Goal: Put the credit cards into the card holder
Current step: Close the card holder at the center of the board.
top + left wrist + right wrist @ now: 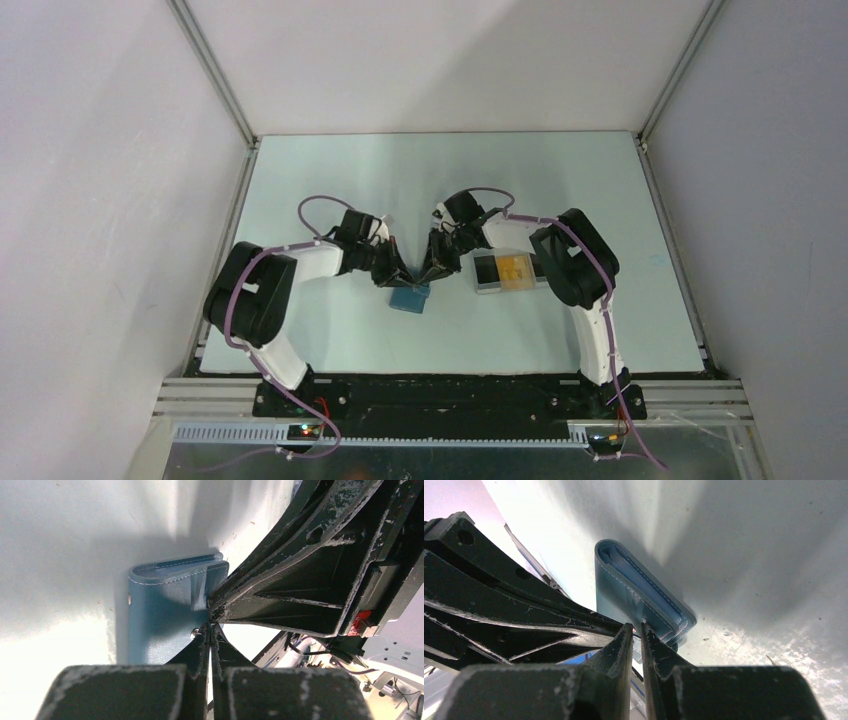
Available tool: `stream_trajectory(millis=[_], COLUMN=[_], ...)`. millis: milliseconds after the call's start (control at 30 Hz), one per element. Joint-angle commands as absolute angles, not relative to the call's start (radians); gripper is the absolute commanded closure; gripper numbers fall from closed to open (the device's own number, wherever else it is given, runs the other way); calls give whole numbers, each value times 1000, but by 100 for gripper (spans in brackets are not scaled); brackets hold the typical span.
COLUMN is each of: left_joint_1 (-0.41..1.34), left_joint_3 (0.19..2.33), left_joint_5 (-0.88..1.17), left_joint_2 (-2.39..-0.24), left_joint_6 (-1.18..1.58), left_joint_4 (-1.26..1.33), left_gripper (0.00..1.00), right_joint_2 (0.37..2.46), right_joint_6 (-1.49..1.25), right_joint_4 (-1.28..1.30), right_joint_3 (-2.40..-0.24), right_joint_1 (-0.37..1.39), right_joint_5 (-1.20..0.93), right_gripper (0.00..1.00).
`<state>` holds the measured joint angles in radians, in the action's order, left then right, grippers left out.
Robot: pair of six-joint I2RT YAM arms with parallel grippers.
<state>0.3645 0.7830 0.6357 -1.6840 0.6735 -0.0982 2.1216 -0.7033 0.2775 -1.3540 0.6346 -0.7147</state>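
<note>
Card holder (410, 298) lies folded on the tabletop (330, 180), approx mid-width and somewhat closer to the near edge than the far one. Both arms meet at its far side.

Left end effector (209, 630) is clenched tight, tips right at the holder's open edge beside a small metal snap (195, 633). Whether it has a cover layer nipped can't be told. Right end effector (637, 630) comes in opposite, fingers almost together w/ a thin blue layer btwn them, so it looks to be pinching one flap.

Slightly further back, toward the right edge, the credit cards (515, 268) sit in a clear tray (484, 288), yellow-orange & black, none picked up.

Step in hand, prob.: opening the holder. Next move needs the two to draw the covers apart w/o slipping, then one pins it spread while the other fetches a card.
</note>
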Motion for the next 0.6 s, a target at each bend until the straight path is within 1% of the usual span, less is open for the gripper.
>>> stream_trajectory(millis=[0, 233, 567], left_joint_1=[369, 368, 372], left_joint_3=[828, 856, 872], left_joint_5=[628, 551, 533], left_joint_2=[-1690, -1682, -1718], left_joint_6=[630, 559, 515], left_joint_4=[-123, -196, -201], left_gripper=[100, 100, 100], right_joint_2=[2143, 2127, 2068], right_joint_6=[-683, -667, -628], right_joint_4=[309, 324, 356], right_joint_3=[-1350, -1350, -1350], right_joint_1=[638, 627, 619], right_joint_5=[-696, -686, -683], right_gripper=[84, 82, 76])
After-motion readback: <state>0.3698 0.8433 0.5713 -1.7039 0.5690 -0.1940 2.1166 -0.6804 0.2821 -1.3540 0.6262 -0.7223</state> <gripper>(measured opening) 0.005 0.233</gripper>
